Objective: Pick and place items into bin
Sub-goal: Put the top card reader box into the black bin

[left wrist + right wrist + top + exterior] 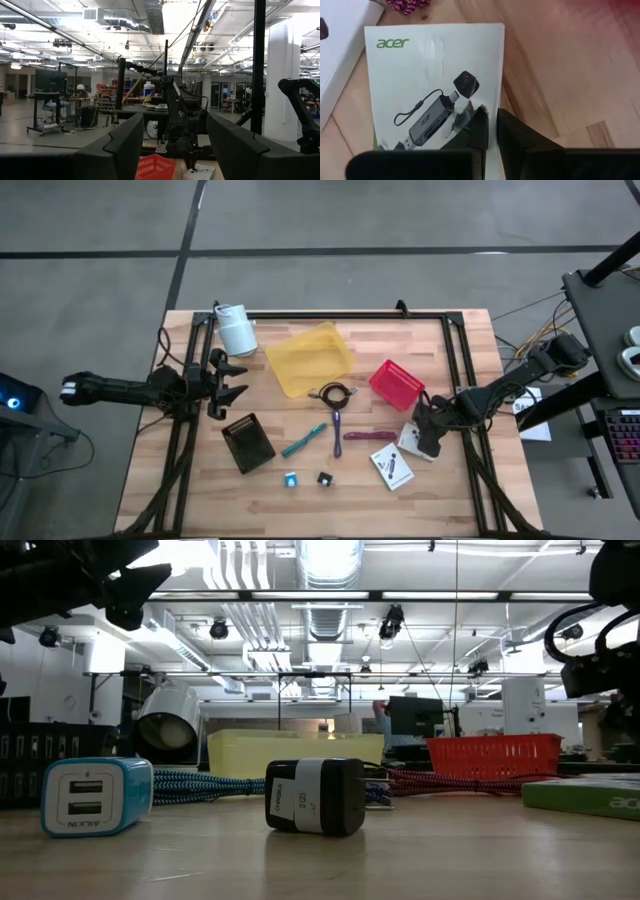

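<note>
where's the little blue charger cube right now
In the high view the blue charger cube sits near the table's front edge, just left of the black cube and below the teal cable; in the low view it is closest, at left.

Right wrist view first: the white box [435, 85] under the fingers carries the brand "acer" in green lowercase at one corner, above a printed drawing of a small adapter on a cord. Over in the low view, pale "acer" lettering shows faintly on the green edge of the flat box [585, 795] at the right. The black and white charger [315, 796] has small dark print on its white band, too small to read. The blue charger [95, 795] has tiny lettering under its ports, unreadable too.
</note>
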`<state>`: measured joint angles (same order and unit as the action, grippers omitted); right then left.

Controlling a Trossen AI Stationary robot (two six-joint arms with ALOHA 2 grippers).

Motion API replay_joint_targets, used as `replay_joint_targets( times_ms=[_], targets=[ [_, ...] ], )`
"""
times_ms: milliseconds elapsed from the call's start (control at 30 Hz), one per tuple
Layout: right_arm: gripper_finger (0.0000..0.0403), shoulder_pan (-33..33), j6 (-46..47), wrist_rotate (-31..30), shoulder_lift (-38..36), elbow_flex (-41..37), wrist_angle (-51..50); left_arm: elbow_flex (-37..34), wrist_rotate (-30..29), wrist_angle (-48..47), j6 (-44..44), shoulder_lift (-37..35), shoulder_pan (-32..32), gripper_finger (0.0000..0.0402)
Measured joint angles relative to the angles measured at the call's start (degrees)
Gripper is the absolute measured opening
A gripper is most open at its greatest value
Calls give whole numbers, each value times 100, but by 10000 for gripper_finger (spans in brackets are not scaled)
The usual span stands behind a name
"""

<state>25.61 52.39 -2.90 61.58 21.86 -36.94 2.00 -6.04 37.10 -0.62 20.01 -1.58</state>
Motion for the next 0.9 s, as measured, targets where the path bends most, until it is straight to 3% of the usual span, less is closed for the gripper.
replay_joint_targets(
  times_ms=[233, 900],
  targets=[
    [22, 2, -426, 57, 20, 161, -12, 0, 0, 0, 0, 4, -2, 203],
    [22, 0, -469, -160, 4, 191, 25, 0, 0, 7, 0, -4, -2, 203]
  ],
)
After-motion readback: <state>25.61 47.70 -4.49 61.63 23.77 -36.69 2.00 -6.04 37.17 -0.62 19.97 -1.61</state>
